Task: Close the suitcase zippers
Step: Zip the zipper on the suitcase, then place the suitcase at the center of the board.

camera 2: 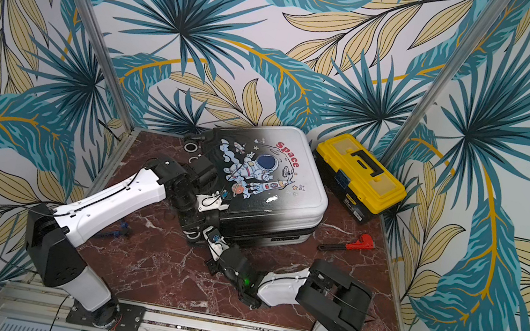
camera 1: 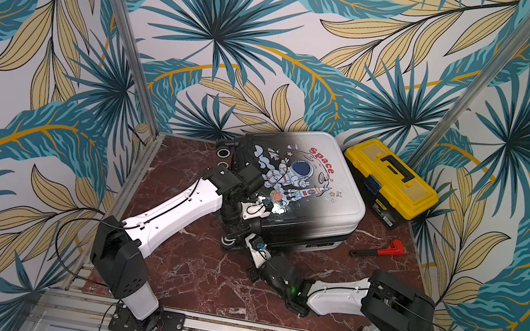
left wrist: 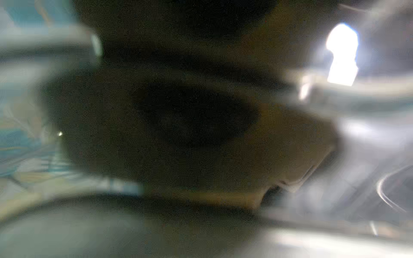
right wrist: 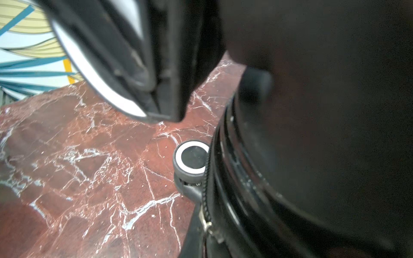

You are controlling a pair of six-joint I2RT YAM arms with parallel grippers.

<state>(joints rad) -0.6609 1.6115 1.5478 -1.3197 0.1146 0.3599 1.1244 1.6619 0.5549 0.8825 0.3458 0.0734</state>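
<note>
Top views, both: suitcase [camera 1: 324,199] lies flat on red marble table [camera 1: 200,273], astronaut print up, shell halves together. Yellow-and-black toolbox [camera 1: 391,181] sits just beside suitcase's white end. Red-handled tool [camera 1: 385,250] lies on the table near suitcase's front side wall, apart from it.

L gripper [camera 1: 234,222]: at suitcase's black wheel end, by the front corner, w/ the wrist over the edge of the lid. Fingers are hidden under the wrist in both top views. L wrist view is only dark blur, so cannot tell whether they are spread, pressed together or pinching anything.

R gripper [camera 1: 242,239]: low over the table at the same suitcase corner, arm lying along suitcase's front side.

R wrist view: fingers [right wrist: 165,105] pressed together, nothing seen between them. Tips hang above the marble, near the suitcase's corner wheel [right wrist: 192,158] and apart from the shell. Zipper [right wrist: 206,176] shows as a thin black toothed track round the seam, passing just beside that wheel. A small metal pull [right wrist: 207,223] lies on the track further along the seam from the wheel, w/ no finger on it. Whether the track is fully shut cannot be told.
</note>
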